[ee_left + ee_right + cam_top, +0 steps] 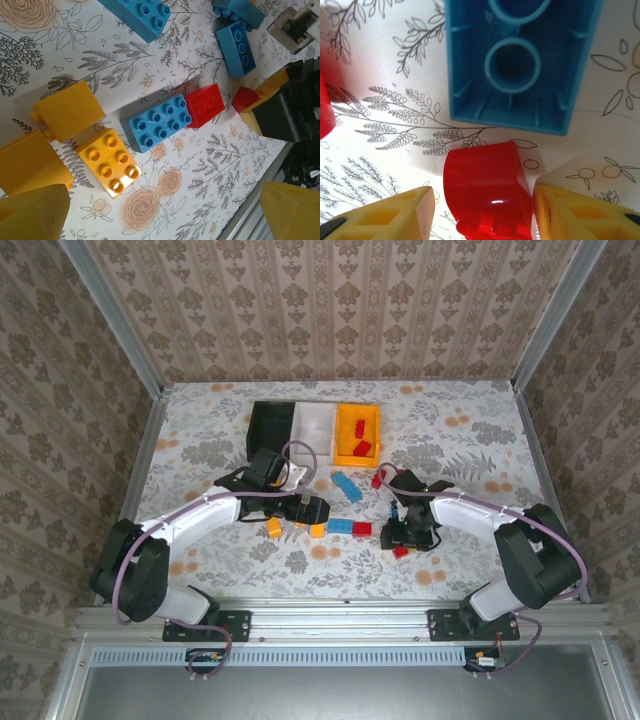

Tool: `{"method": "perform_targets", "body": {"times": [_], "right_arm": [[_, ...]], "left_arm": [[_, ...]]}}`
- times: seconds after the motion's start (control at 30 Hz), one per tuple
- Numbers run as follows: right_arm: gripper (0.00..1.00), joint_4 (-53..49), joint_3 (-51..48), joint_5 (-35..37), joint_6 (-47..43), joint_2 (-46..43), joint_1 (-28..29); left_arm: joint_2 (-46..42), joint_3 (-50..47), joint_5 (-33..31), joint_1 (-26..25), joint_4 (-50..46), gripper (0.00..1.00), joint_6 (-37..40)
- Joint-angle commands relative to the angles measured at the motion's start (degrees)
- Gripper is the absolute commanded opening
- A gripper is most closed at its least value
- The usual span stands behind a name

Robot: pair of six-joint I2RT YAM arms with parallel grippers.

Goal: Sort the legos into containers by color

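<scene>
Several legos point(346, 486) lie loose on the table point(470, 440) between the two arms. A couple of red ones sit in the orange bin point(350, 425), which is next to the white bin point(315, 422) and black bin point(270, 423) at the far side.

Right fingers point(385, 217) are apart, straddling a red brick point(487, 185) on the table. One finger looks to touch its side and a sliver of table shows at the other, so it is not clamped. An upturned blue brick point(520, 65) lies just beyond.

Left fingers point(30, 212) are wide apart and hold nothing, over an orange brick point(110, 162) and a blue brick point(157, 122) that butts against a small red brick point(205, 105).

Handling, as a judgement: hard hollow plastic, so light, stiff and not fragile. The sides are glossy and likely slippery. This red brick has a rounded edge, so pinch across its two flat parallel sides, low down and square, or it may squirt out or tip.

Writing: none readable. Anything on the stud tops is too small to tell, and the bins show no labels.
</scene>
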Motion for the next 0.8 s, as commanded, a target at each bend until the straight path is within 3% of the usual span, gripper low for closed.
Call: {"method": "perform_targets", "body": {"times": [0.0, 0.5, 0.77], "right_arm": [[0.55, -3.45, 1.33, 4.32, 0.77, -0.14, 1.49], [0.36, -4.64, 2.65, 8.10, 1.27, 1.60, 3.63], [0.34, -6.64, 5.15, 6.17, 1.61, -2.22, 3.68]], "left_arm": [[-0.11, 0.71, -0.61, -0.22, -0.93, 1.00, 0.85], [-1.25, 0.06, -0.59, 0.53, -1.23, 1.00, 1.00], [-2.43, -0.23, -2.60, 1.03, -1.58, 1.00, 0.55]]}}
